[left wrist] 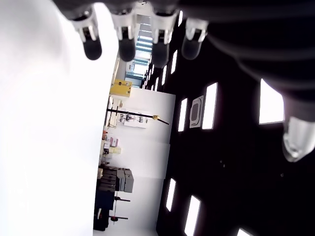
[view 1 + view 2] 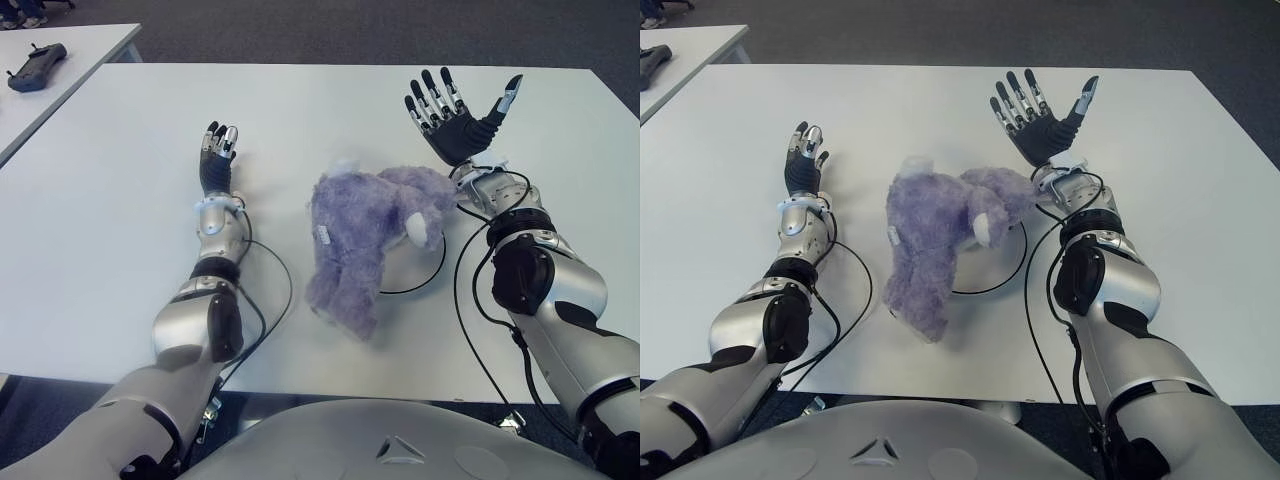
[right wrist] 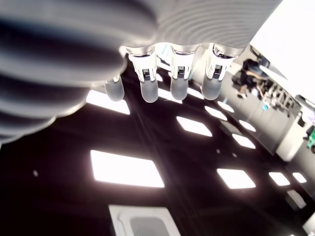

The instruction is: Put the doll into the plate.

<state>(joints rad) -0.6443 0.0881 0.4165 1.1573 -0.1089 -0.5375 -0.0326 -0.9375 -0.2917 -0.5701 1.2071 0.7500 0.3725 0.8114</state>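
Left eye view: doll lies on table btwn both hands, partly over plate. Right hand w/ fingers spread, left hand open; neither touches it.

Just inboard of the right hand, the purple doll covers nearly all of the plate; only a thin dark rim arc shows. Whether the left hand touches the table is unclear.
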